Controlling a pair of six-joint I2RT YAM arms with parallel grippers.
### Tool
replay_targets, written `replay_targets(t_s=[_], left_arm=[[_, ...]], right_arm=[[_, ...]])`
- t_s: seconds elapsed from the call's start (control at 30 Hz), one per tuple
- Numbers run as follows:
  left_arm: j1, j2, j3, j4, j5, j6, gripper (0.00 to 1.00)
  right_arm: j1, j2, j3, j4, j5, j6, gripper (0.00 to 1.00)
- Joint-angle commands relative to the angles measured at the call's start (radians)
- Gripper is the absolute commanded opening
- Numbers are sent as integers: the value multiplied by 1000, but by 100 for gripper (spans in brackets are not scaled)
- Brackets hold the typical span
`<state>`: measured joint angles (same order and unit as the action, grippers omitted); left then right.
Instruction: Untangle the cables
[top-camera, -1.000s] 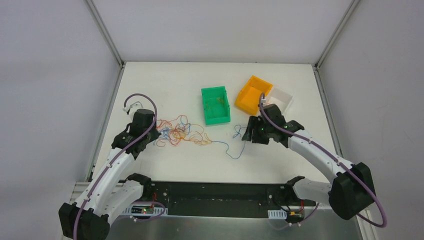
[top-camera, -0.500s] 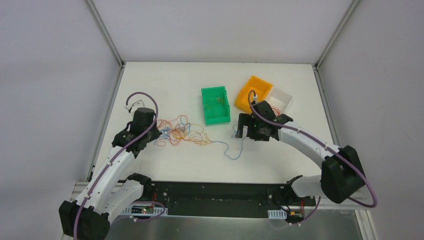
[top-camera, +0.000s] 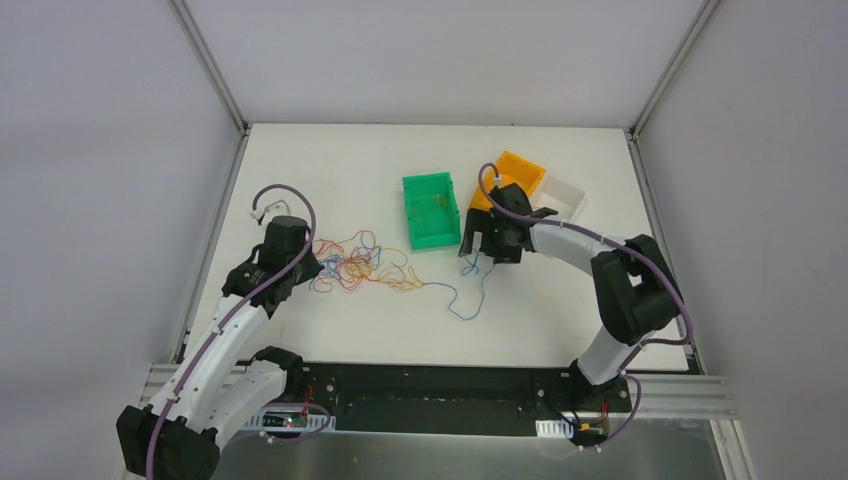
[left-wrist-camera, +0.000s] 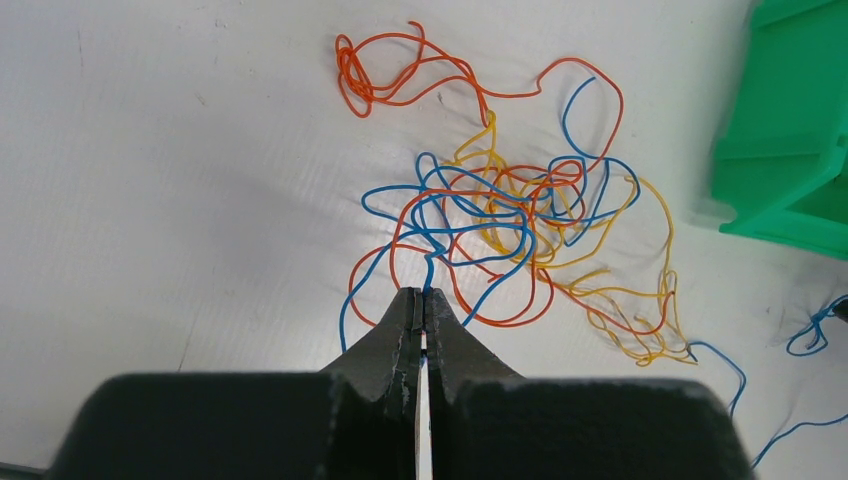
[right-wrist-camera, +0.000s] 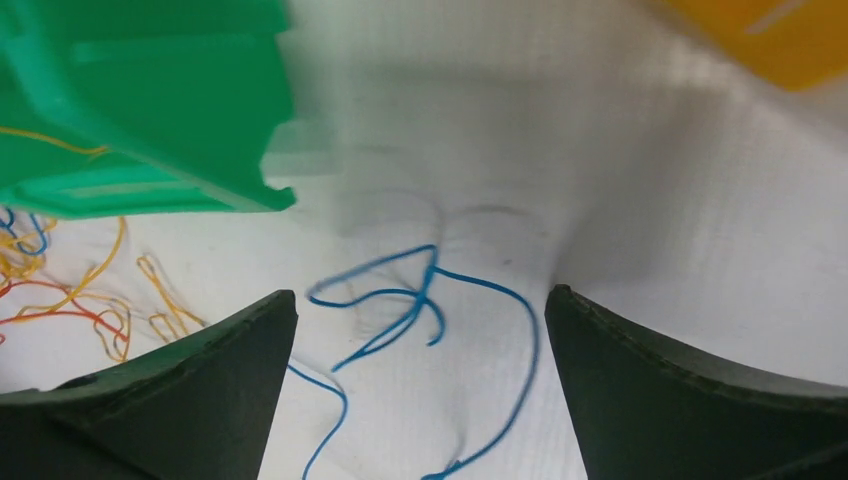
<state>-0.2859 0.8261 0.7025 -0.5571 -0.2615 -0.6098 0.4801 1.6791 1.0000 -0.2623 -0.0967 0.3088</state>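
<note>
Your cables (top-camera: 355, 268) lie in a flat tangle at 9 o'clock of the tabletop (top-camera: 330, 170) centre, long axis running 9-to-3 o'clock in the top view. A loose blue cable (right-wrist-camera: 431, 268) trails off the 3 o'clock end. Left end effector (left-wrist-camera: 421, 300) is pinched together on a blue strand at the tangle's 9 o'clock edge. Right end effector (right-wrist-camera: 420, 320) stands wide apart, gripping nothing, straddling the blue cable's curled end at 5 o'clock of the green bin (top-camera: 432, 210).

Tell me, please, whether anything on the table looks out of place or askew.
The cables are a knotted heap left of the green bin, and one blue strand trails out alone to beneath the open right gripper. The left gripper pinches a blue wire at the heap's edge. The orange bin sits skewed.
</note>
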Motion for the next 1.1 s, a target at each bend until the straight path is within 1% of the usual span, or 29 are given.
replay_targets(t_s=[0.0, 0.13, 0.4, 0.47, 0.53, 0.83, 1.07], left_arm=[[7, -22, 16, 22, 12, 22, 0], [7, -26, 17, 23, 13, 24, 0], [7, 1, 21, 36, 27, 28, 0], [7, 5, 24, 37, 32, 33, 0], [7, 5, 29, 36, 34, 36, 0], [7, -4, 21, 38, 35, 36, 0], [7, -5, 26, 39, 38, 42, 0]], right_arm=[[91, 36, 37, 26, -65, -52, 99], [128, 26, 18, 41, -144, -52, 99], [186, -50, -29, 6, -166, -71, 99], [214, -69, -35, -21, -130, -92, 99], [246, -82, -35, -56, -60, -115, 99], [359, -96, -36, -118, 72, -154, 99], [439, -66, -7, -150, 167, -163, 99]])
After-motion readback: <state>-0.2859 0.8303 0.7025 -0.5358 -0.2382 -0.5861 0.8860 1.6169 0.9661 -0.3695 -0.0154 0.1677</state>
